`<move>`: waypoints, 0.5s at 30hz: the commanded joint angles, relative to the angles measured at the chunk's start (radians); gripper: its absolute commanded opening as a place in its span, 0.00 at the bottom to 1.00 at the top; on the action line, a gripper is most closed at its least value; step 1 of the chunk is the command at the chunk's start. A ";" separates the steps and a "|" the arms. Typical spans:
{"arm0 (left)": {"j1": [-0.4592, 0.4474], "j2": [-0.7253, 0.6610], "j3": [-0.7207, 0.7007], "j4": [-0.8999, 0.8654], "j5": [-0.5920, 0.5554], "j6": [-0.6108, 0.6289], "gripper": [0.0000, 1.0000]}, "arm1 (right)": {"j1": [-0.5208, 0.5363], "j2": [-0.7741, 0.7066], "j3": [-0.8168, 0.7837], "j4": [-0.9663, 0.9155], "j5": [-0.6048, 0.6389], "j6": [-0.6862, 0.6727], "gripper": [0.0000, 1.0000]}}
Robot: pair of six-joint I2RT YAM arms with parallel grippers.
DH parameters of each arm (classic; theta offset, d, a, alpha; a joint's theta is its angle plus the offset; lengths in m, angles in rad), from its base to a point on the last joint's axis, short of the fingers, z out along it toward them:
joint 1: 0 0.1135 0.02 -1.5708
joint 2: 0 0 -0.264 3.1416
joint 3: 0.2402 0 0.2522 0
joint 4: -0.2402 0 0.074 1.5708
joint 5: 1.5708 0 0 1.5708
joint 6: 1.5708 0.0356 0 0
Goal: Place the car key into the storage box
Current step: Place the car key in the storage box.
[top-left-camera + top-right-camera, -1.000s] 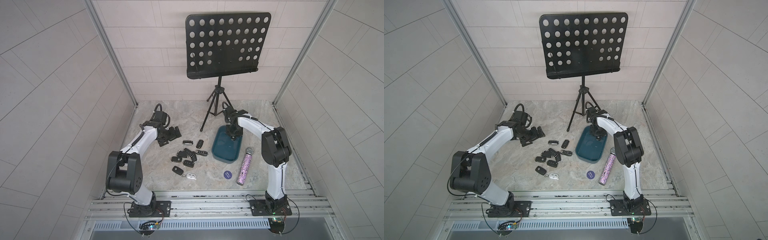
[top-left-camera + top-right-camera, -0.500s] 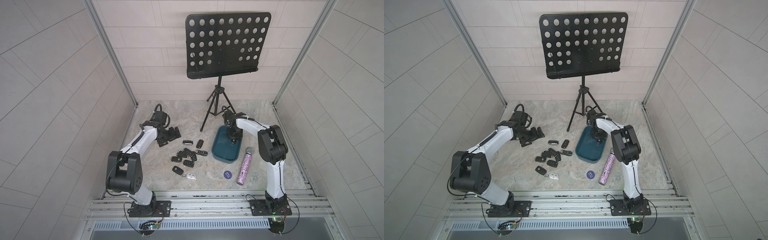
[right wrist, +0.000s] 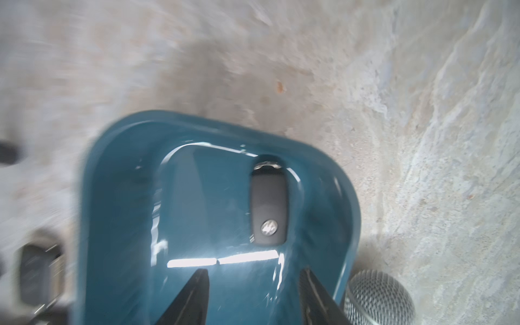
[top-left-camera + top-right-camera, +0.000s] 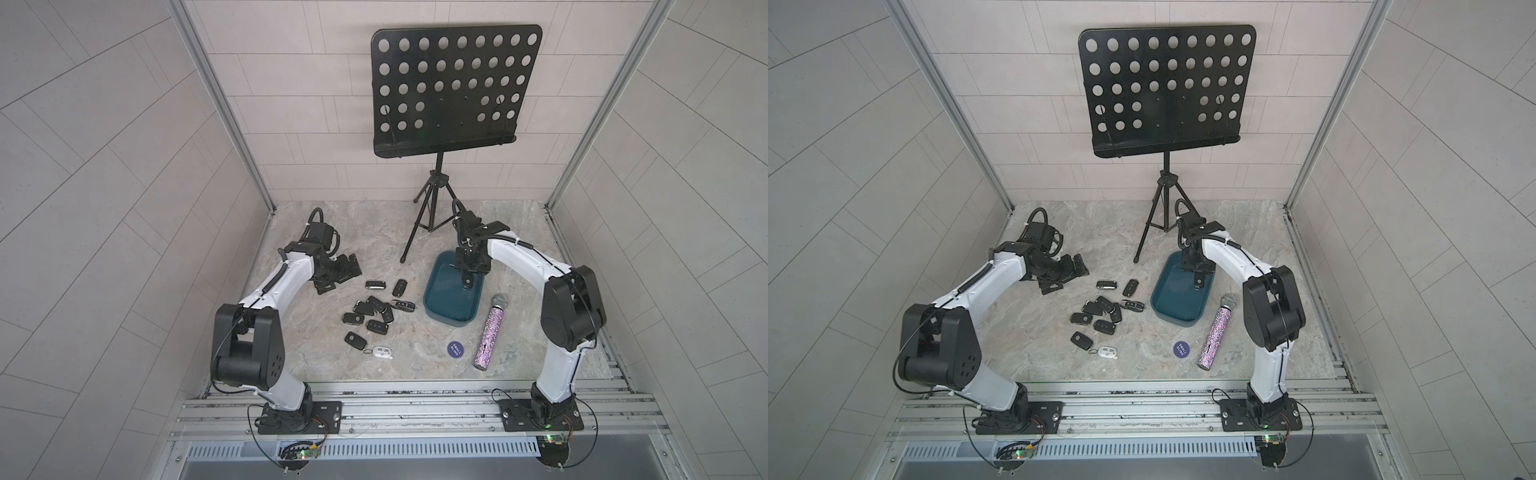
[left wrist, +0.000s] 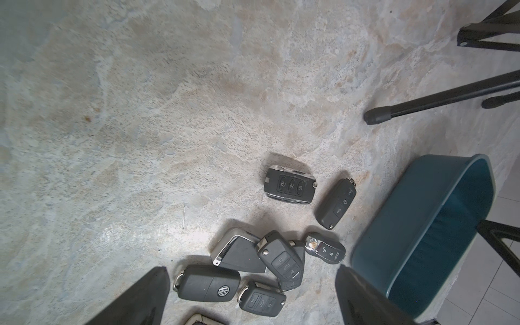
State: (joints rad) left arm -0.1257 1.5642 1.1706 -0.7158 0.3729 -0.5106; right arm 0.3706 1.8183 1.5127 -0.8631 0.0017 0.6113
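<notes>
The dark teal storage box stands right of centre on the stone table. A black car key lies loose on the box floor, near one rounded corner. My right gripper hovers over the box's far end, open, with nothing between its fingers. Left of it, several more black car keys lie in a loose group on the table. My left gripper hangs wide open above and behind that group, empty. The box wall shows beside its one finger.
A black music stand's tripod stands behind the box, one foot near the keys. A glittery purple microphone lies right of the box, its mesh head touching it. A dark blue disc and a white remote lie near the front.
The right gripper's jaws have spread apart over the box, and the right arm's elbow has shifted slightly. The left arm has not moved.
</notes>
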 commanded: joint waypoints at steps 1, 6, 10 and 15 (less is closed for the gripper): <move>0.001 -0.047 -0.022 -0.032 -0.013 0.017 1.00 | 0.045 -0.070 -0.045 0.028 -0.073 -0.075 0.55; 0.000 -0.083 -0.078 -0.042 -0.014 0.020 1.00 | 0.141 -0.126 -0.093 0.087 -0.115 -0.156 0.55; 0.000 -0.114 -0.132 -0.045 -0.019 0.020 1.00 | 0.256 -0.138 -0.097 0.143 -0.123 -0.247 0.56; 0.002 -0.148 -0.169 -0.052 -0.030 0.020 1.00 | 0.369 -0.083 -0.048 0.162 -0.154 -0.316 0.56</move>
State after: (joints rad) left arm -0.1257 1.4536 1.0191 -0.7403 0.3656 -0.5037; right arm 0.7052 1.7123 1.4303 -0.7261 -0.1329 0.3695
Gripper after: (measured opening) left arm 0.998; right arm 0.561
